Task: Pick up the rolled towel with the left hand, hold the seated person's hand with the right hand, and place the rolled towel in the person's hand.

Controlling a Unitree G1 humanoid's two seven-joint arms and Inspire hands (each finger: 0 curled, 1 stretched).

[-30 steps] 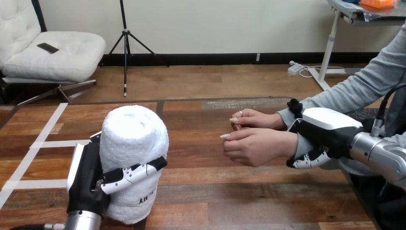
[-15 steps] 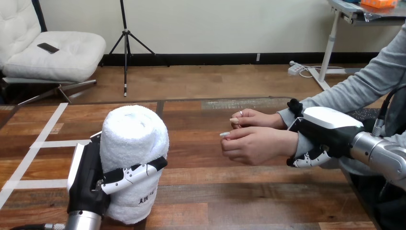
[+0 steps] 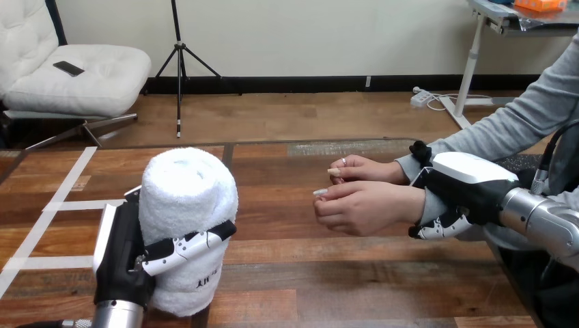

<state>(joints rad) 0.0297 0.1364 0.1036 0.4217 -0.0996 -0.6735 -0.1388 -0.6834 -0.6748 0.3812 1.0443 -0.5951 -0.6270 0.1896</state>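
Since half a second ago the left hand [image 3: 125, 266] and the rolled towel [image 3: 188, 195] have shifted slightly up and to the left together; the other items are in the same positions. The left hand has its fingers [image 3: 184, 246] curled across the front of the towel and its palm against the towel's left side, a firm hold. The towel stands upright at the near left of the table [image 3: 341, 287]; whether its base touches the wood cannot be told. The right hand [image 3: 468, 181] is at the view's right, closed round the person's wrist [image 3: 427, 205], with fingers wrapped under it. The person's hand [image 3: 365, 208] extends from that grip, loosely curled and raised off the table, well apart from the towel. The person's second hand [image 3: 362, 169] lies just behind it.
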